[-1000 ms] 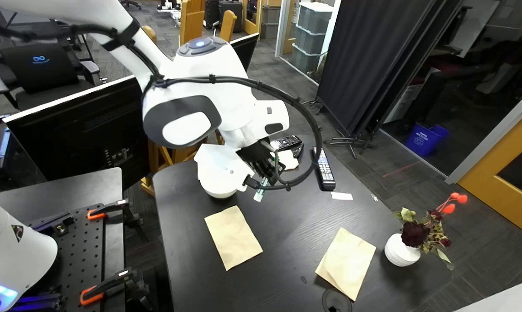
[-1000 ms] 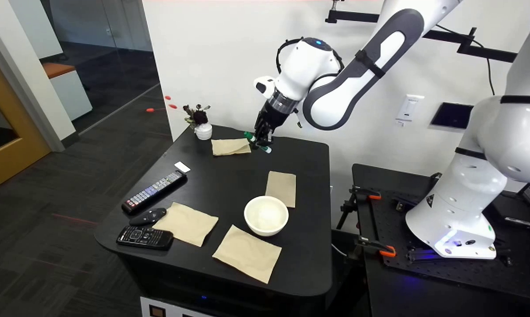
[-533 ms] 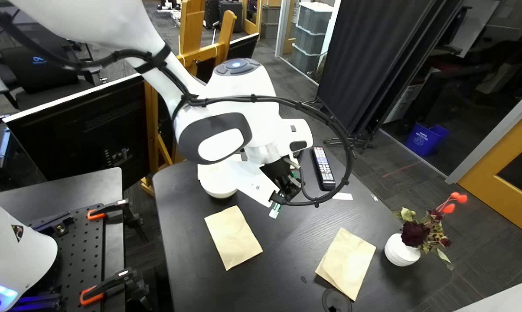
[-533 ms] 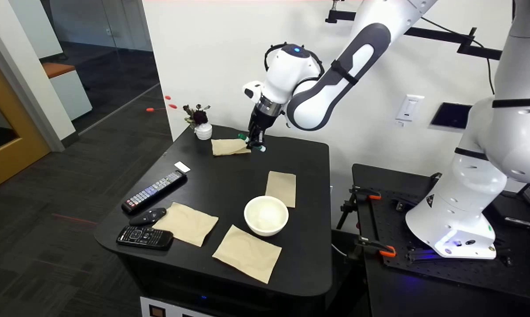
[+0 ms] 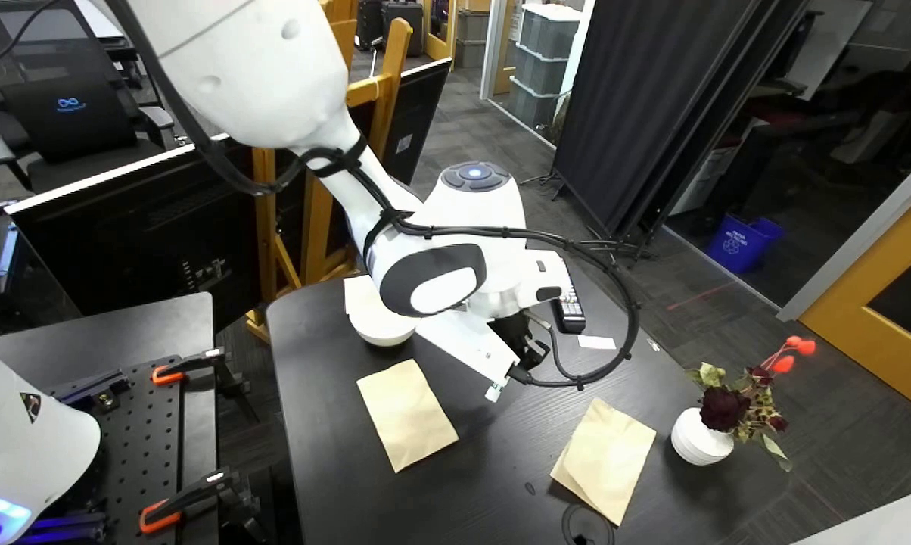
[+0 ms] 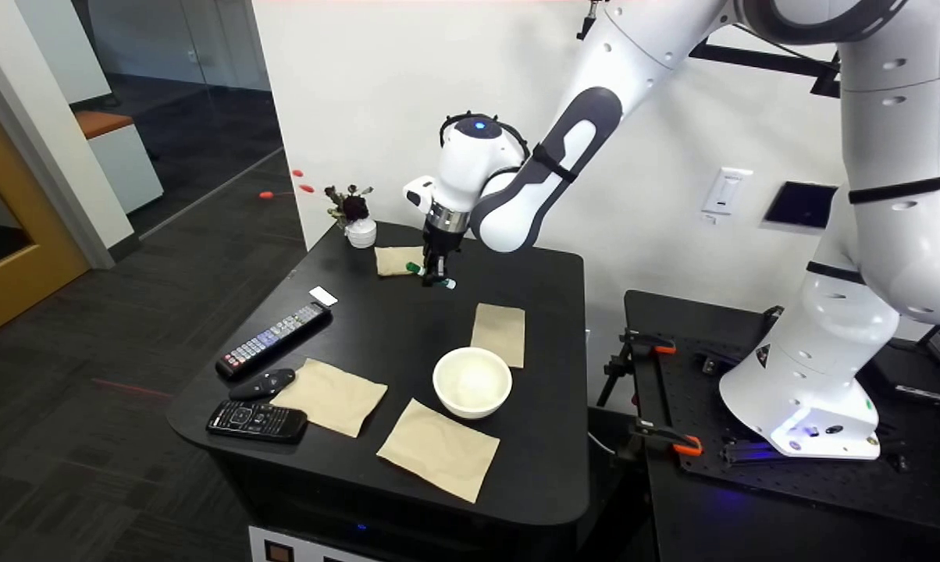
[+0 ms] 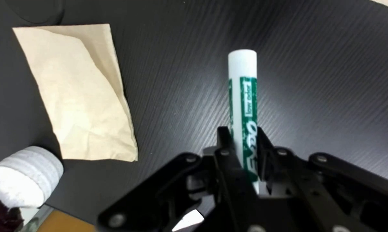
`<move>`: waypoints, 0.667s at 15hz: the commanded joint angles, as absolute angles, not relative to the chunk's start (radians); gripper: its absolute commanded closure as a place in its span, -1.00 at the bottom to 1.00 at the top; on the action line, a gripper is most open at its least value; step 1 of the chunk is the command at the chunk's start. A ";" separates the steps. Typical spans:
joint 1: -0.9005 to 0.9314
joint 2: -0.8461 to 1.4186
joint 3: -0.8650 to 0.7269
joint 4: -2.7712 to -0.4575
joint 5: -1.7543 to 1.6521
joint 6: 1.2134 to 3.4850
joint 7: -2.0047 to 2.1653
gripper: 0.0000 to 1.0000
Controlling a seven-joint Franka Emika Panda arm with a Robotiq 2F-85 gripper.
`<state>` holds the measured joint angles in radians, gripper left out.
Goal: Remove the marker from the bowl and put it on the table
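The marker, green and white, lies between the two fingers of my gripper in the wrist view. The gripper is shut on its middle. In an exterior view the gripper holds the marker above the black table, near the far paper. In an exterior view only the white end of the marker shows below the gripper. The white bowl stands empty, apart from the gripper. The bowl is partly hidden by the arm in an exterior view. The exact height over the table cannot be told.
Several tan papers lie on the table, one by the bowl and one near the vase. A white vase with flowers stands at the far corner. Remotes, one of them long, and a white card lie along one edge.
The gripper has moved with the marker and come lower toward the table: rightward and down in one exterior picture, leftward and down in another. The marker stays gripped. The bowl has not moved.
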<state>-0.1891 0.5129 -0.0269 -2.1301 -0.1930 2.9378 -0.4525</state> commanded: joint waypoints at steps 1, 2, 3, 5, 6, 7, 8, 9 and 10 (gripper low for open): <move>-0.222 0.585 -0.009 -2.043 -0.211 2.911 -0.477 0.90; -0.227 0.597 -0.008 -2.034 -0.213 2.921 -0.483 0.90; -0.235 0.607 -0.001 -2.022 -0.212 2.915 -0.491 0.90; -0.238 0.613 -0.004 -2.012 -0.216 2.908 -0.492 0.10; -0.241 0.610 -0.004 -2.012 -0.218 2.912 -0.493 0.06; -0.246 0.595 -0.002 -2.018 -0.218 2.915 -0.495 -0.06; -0.246 0.575 -0.004 -2.029 -0.221 2.918 -0.494 -0.19; -0.248 0.562 -0.003 -2.035 -0.222 2.922 -0.497 -0.35; -0.254 0.540 0.002 -2.047 -0.222 2.922 -0.503 -0.50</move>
<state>-0.2251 0.6023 -0.0194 -2.0247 -0.1970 2.9368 -0.4783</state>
